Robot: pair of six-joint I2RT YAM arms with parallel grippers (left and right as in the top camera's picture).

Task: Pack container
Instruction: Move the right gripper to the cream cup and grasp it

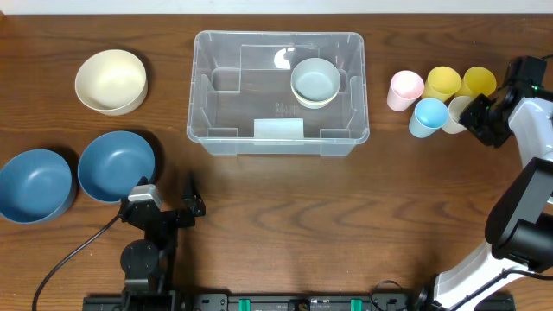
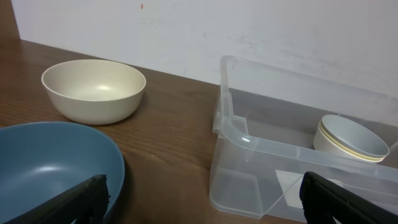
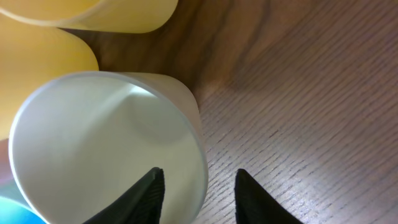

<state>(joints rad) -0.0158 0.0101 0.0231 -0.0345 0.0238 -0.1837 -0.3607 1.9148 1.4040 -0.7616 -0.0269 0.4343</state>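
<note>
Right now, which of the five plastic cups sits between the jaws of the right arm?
The cream-white plastic cup beside the light blue plastic cup. Its rim lies between the open jaws; the pink cup and two yellow cups stand clear.

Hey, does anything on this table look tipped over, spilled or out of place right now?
Nothing looks spilled or broken. The only odd thing is the nested bowls inside the container: near its right side, they seem to sit tilted rather than flat.

1. Overhead: bright, even light; a white glare patch on the container floor toward its 12 o'clock; shadows soft.
2. My left fingers blur dark at 7 and 5 o'clock.
3. Right view: cream cup close, slightly soft.
</note>
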